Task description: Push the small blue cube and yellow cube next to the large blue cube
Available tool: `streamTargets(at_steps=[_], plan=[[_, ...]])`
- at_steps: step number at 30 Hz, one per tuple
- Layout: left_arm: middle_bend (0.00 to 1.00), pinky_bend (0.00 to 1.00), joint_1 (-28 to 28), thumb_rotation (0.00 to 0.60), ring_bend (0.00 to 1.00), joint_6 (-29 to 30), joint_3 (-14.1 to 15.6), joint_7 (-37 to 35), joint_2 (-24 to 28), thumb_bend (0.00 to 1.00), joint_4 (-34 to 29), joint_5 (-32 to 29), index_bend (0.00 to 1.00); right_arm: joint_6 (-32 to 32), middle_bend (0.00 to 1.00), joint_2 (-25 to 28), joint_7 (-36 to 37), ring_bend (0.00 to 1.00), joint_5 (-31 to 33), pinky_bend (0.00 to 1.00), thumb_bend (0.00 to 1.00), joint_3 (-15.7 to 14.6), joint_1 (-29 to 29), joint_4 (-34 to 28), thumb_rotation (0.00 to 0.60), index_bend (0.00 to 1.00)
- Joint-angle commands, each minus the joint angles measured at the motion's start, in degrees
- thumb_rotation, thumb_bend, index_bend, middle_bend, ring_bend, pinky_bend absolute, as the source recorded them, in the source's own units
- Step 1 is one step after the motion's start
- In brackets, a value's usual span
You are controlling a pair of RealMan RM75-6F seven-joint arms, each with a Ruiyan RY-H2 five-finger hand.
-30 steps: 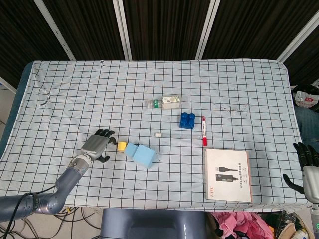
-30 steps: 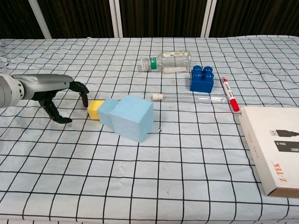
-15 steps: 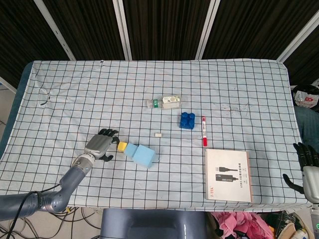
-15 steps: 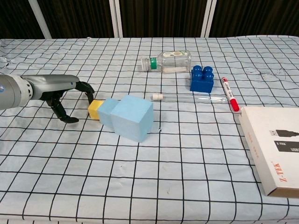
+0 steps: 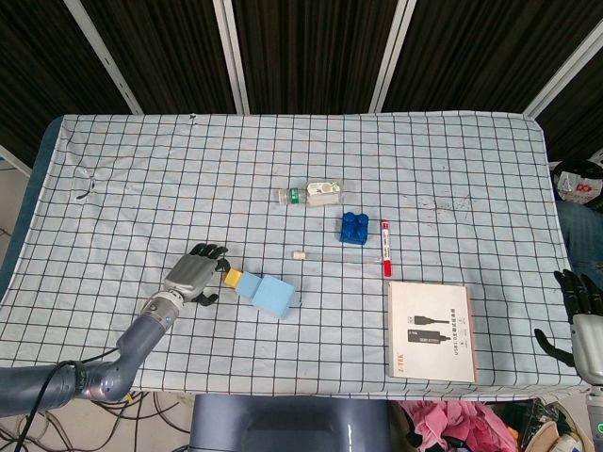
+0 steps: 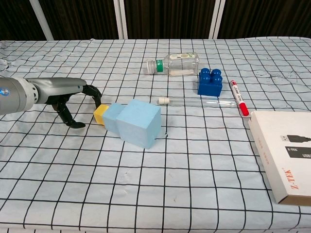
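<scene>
Left hand (image 6: 73, 99) fingers spread, touching one yellow cube (image 6: 100, 115) in a row with one small blue cube (image 6: 111, 118) and one large blue cube (image 6: 139, 122), right hand (image 5: 577, 315) spread, idle.

Three foam cubes: one large blue cube (image 6: 139, 122), one small blue cube (image 6: 111, 118), one yellow cube (image 6: 100, 114). One bottle (image 6: 174, 64), one marker (image 6: 239, 97), one box (image 6: 286, 152), one toy brick (image 6: 210, 82).
</scene>
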Motion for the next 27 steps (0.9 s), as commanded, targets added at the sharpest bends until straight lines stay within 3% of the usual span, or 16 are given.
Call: streamTargets(at_steps=[1,8,12,17,21,24,27], plan=[[0.08,0.0,-0.05,0.6,0.0,0.14,-0.02,0.2,0.08,0.31,-0.13,-0.16,0.31,0.05,0.04,0.0,0.02,0.0,-0.01,0.11,0.22,0.02,-0.01,0.0,0.6,0.0],[0.07,0.0,-0.01,0.6,0.0,1.62,-0.06,1.4,1.32,0.31,-1.09,-0.9,0.3,-0.02,0.04,0.0,-0.03,0.0,0.08,0.11,0.22,0.03,-0.01,0.03,0.6,0.0],[0.07,0.0,0.77,0.6,0.0,4.6,-0.65,1.61,3.21,0.31,-2.75,0.3,0.22,-0.23,0.04,0.01,0.02,0.0,0.22,0.11,0.22,0.02,0.01,0.06,0.6,0.0],[0.06,0.0,4.42,0.6,0.0,9.58,0.67,-1.11,8.94,0.29,-8.96,9.25,0.19,-0.26,0.04,-0.02,0.01,0.0,0.22,0.11,0.22,0.01,0.02,0.09,0.6,0.0],[0.06,0.0,12.93,0.6,0.0,24.37,6.32,-0.71,13.27,0.19,-10.68,25.68,0.15,-0.66,0.04,-0.1,-0.16,0.0,0.29,0.11,0.22,-0.08,0.15,0.26,0.6,0.0],[0.05,0.0,20.07,0.6,0.0,35.77,10.25,1.66,13.66,0.17,-8.95,32.89,0.12,-0.91,0.04,-0.2,-0.37,0.0,0.27,0.11,0.22,-0.17,0.25,0.24,0.6,0.0],[0.03,0.0,26.21,0.6,0.0,41.97,12.29,-2.91,14.43,0.16,-8.06,35.35,0.11,-1.25,0.04,-0.26,-0.99,0.0,0.04,0.11,0.22,-0.31,0.5,-0.05,0.6,0.0]])
